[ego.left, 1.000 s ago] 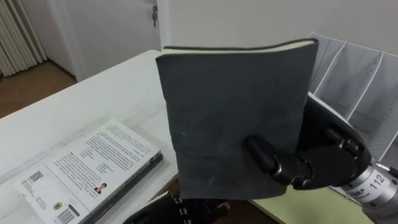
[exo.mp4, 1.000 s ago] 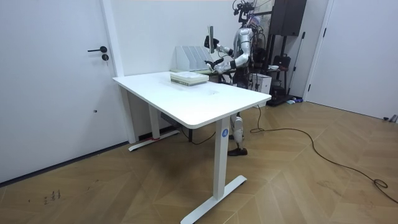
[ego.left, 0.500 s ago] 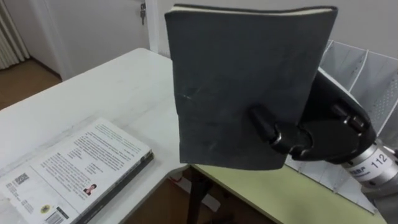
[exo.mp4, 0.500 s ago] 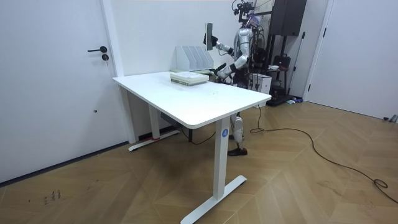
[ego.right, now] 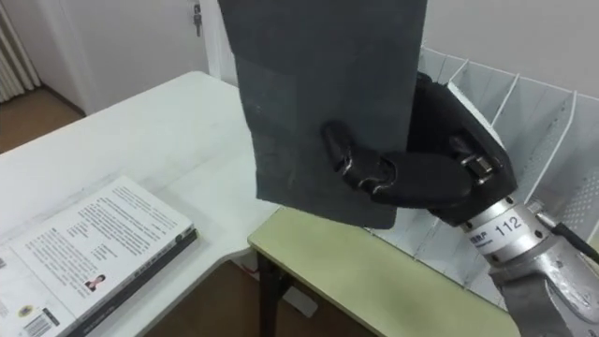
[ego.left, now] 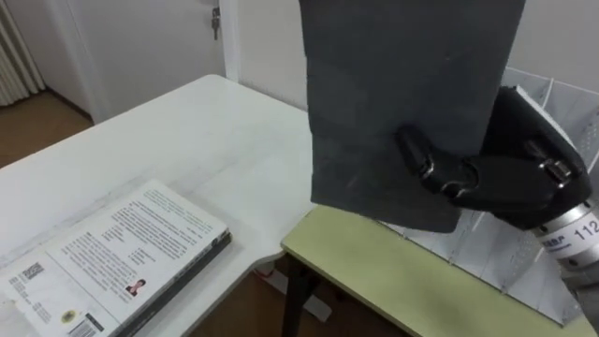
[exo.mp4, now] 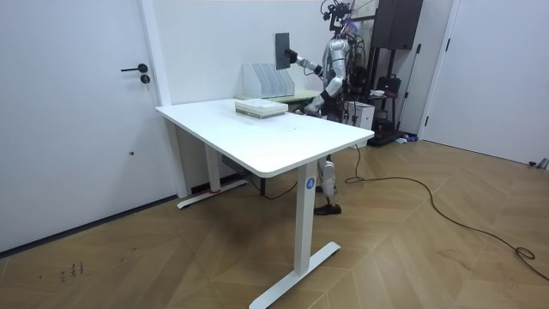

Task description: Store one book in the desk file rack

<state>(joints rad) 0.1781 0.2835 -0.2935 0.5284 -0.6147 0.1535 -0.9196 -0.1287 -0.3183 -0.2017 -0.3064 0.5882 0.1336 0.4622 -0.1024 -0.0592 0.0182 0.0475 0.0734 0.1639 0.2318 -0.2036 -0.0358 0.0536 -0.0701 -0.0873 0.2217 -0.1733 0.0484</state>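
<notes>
Room view: robot is seen at the far side of the worktop [exo.mp4: 283,142], beside the file rack [exo.mp4: 262,81].
Right robot hand [ego.right: 440,168]: clenched round the grey book [ego.right: 328,94].
Grey book: held upright above the rack, seemingly for slotting between dividers.

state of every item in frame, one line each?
grey book: held upright in the air, not yet in the rack
right hand: shut on the grey book near its lower edge
left hand: low beside the table
white book: closed, lying flat on the white table
file rack: standing upright behind the grey book
door: closed
</notes>
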